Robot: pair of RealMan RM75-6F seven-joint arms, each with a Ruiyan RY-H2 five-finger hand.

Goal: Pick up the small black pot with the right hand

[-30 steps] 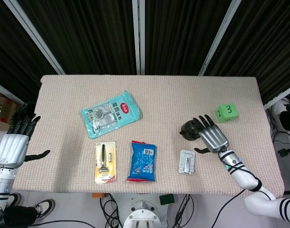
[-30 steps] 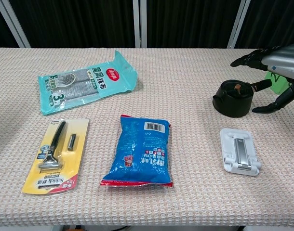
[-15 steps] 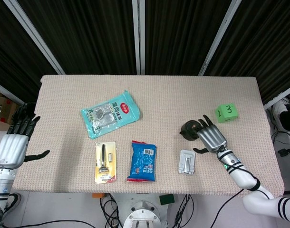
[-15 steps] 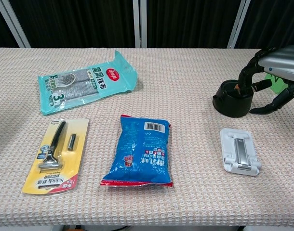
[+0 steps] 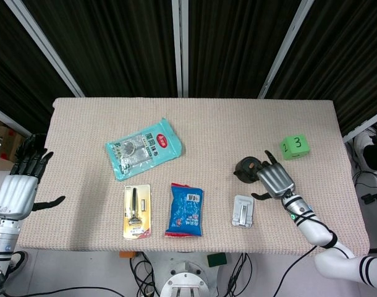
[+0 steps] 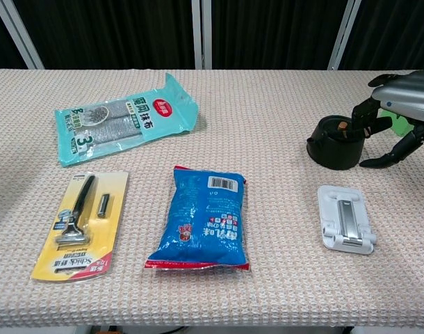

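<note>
Black against the beige tabletop (image 5: pixel 238 130), the small pot (image 5: pixel 245 168) sits right of centre in the head view, the right hand (image 5: pixel 275 179) touching its right side; the left hand (image 5: pixel 18 189) hangs open beyond the left edge. The chest view shows curled fingers (image 6: pixel 365 118) on the pot's (image 6: pixel 335 145) rim, thumb apart, bare cloth leftward.

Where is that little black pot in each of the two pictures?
Head view: the pot is right of centre, just left of the right hand.
Chest view: the pot is at the right, middle height.
Shared landmark: the white stand lies just in front of it.
</note>
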